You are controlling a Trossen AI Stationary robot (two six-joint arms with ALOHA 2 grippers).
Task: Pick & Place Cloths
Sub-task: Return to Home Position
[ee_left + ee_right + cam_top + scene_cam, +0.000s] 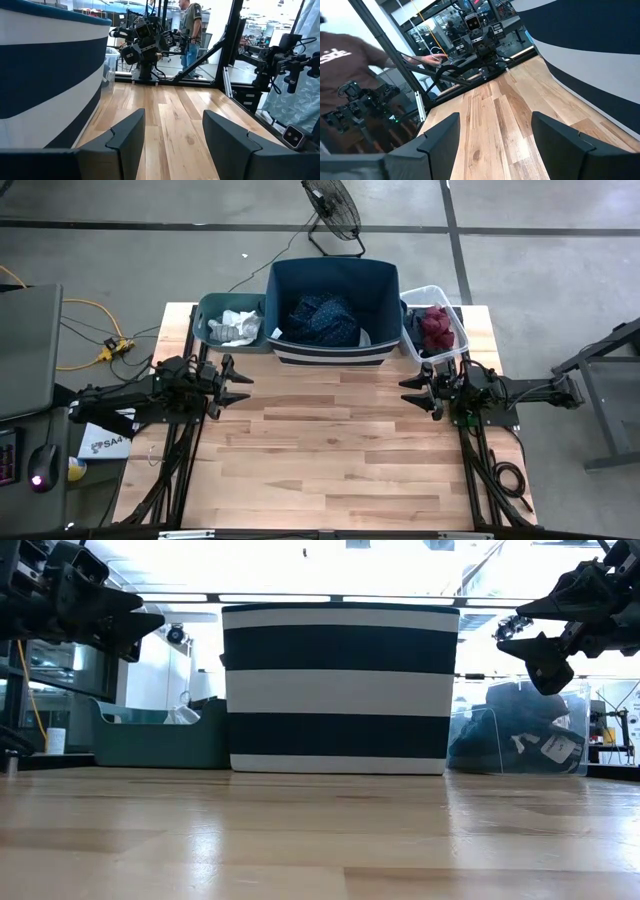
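Hovering above the pale wood-plank tabletop (330,465), left gripper (244,386) and right gripper (406,392) both partly open. Concrete floor (550,270), 1 fan (333,208) behind.

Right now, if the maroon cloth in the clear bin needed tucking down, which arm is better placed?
Likely the right: the right gripper hangs open next to the clear bin holding the maroon cloth; the left gripper is by the teal bin.

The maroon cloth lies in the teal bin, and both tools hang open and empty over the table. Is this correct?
Not quite. The high view shows the maroon cloth in the clear bin, right of the striped navy bin. The rest holds: left tool and right tool are open and empty over the table.
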